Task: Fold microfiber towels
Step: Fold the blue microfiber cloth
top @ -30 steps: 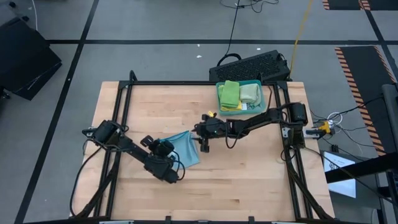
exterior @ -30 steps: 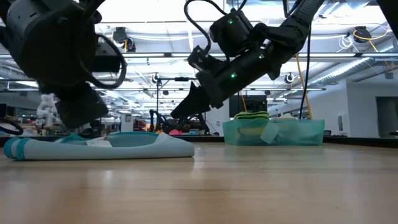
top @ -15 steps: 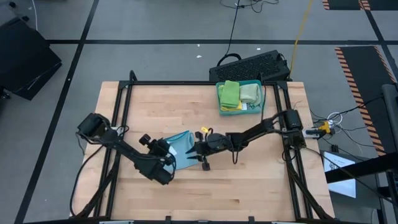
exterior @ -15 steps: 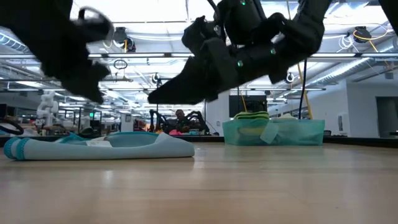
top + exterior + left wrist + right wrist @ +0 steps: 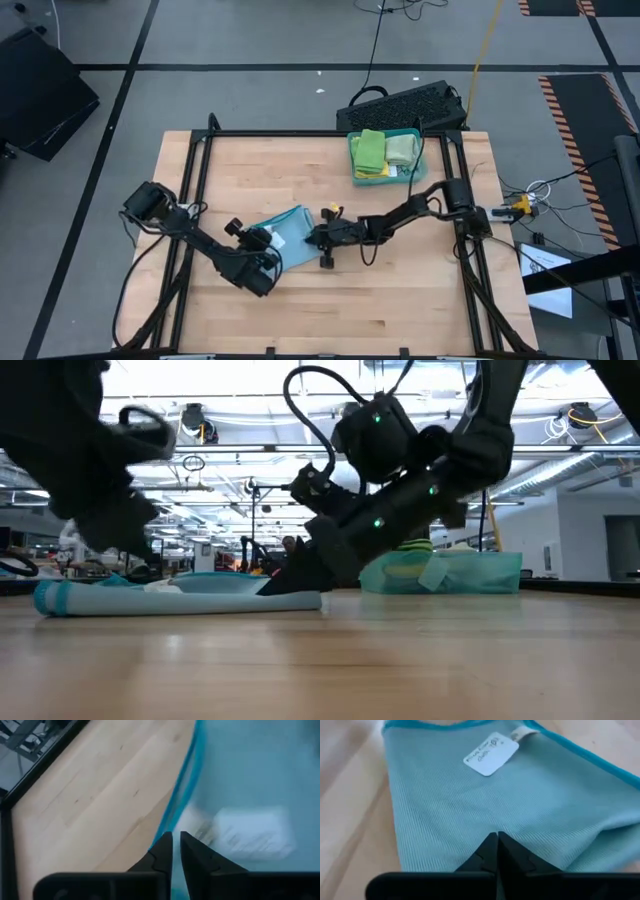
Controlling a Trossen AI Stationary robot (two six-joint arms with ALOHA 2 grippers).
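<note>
1. The light blue towel point(image 5: 285, 236) lies flat on the counter point(image 5: 400, 300), well apart from the teal tray point(image 5: 420, 160), which holds folded green towels point(image 5: 371, 150).
2. The left pincer point(image 5: 262, 262) is closing above the towel's near edge; the right pincer point(image 5: 318, 240) has closed on the opposite edge, probably so the two can lift and fold it together.
3. The towel is ribbed, darker-hemmed, with a white label point(image 5: 491, 753).

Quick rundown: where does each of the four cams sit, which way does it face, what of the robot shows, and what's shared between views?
High: overhead, straight down on the table; both arms, tray.
Low: tabletop height, level into the room; right gripper at the light blue towel.
Left wrist: on left arm, facing the towel's edge; left gripper nearly closed.
Right wrist: on right arm, facing the towel and its white label; fingertips shut on cloth.
Shared: all four see the towel.
</note>
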